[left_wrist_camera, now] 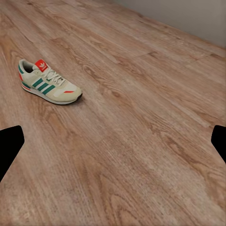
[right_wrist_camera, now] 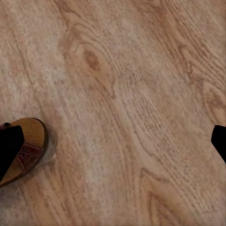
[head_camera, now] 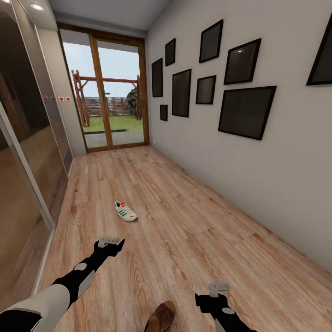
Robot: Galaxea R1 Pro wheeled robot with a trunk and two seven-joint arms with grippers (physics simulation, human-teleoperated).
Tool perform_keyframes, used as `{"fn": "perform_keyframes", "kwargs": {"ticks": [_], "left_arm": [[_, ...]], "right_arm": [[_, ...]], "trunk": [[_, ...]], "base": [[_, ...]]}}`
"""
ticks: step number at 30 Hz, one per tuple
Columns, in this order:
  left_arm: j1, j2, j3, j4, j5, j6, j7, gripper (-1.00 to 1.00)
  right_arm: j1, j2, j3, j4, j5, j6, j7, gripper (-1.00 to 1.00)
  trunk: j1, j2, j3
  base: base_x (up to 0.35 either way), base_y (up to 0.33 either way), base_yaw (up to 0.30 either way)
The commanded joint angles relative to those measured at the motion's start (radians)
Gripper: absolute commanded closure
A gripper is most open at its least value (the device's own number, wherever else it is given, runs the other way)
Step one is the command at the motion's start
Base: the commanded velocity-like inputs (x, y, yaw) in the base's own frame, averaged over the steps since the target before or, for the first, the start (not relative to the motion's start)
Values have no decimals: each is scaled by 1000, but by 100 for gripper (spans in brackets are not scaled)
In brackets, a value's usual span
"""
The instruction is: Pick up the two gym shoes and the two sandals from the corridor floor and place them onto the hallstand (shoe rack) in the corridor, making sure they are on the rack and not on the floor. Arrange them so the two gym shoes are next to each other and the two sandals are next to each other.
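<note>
One gym shoe (head_camera: 125, 211) lies on its sole on the corridor floor (head_camera: 184, 221), ahead of my left gripper (head_camera: 109, 241). The left wrist view shows that shoe (left_wrist_camera: 48, 83) some way off, with the fingertips (left_wrist_camera: 9, 148) spread wide and nothing between them, so the left gripper (left_wrist_camera: 113, 146) is open. A brown sandal (head_camera: 161, 317) lies near the lower edge of the head view, just left of my right gripper (head_camera: 218, 287). In the right wrist view the sandal (right_wrist_camera: 29, 143) sits beside one fingertip (right_wrist_camera: 8, 148); the right gripper (right_wrist_camera: 113, 146) is open above bare planks. The hallstand is out of view.
Mirrored wardrobe doors (head_camera: 23, 152) line the left wall. The right wall (head_camera: 258, 161) carries several dark framed pictures (head_camera: 246, 112). A glass door with a wooden frame (head_camera: 108, 92) closes the far end. Wide plank floor lies between the walls.
</note>
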Motion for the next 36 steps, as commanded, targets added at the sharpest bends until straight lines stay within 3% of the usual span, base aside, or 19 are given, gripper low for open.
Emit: {"fn": "perform_keyframes", "kwargs": {"ticks": [1,8,13,18,22,26,31,36], "left_arm": [[-1,0,-7,1,11,-3,-4,-100],[-1,1,-7,1,11,-3,-4,-100],[-1,0,-7,1,11,-3,-4,-100],[-1,0,-7,1,11,-3,-4,-100],[-1,0,-7,1,11,-3,-4,-100],[-1,0,-7,1,11,-3,-3,-100],[-1,0,-7,1,11,-3,-3,-100],[-1,0,-8,1,11,-3,-3,-100]], "right_arm": [[0,-1,8,-1,-9,1,-7,-100],[0,-1,6,-23,-9,2,-7,-100],[0,-2,4,-166,-10,17,-8,-100],[0,-3,3,-362,-12,186,-5,-100],[0,-4,-2,-492,-16,237,-6,-100],[0,-8,-46,-557,-18,339,-7,-100],[0,-8,-83,-604,-19,385,-7,-100],[0,-7,-86,-679,-17,405,-7,-100]], "trunk": [[0,0,-1],[0,0,-1],[0,0,-1],[0,0,-1],[0,0,-1],[0,0,-1],[0,0,-1],[0,0,0]], "base": [[0,0,0],[0,0,0],[0,0,0],[0,0,0],[0,0,0],[0,0,0],[0,0,0],[-8,-4,-60]]}}
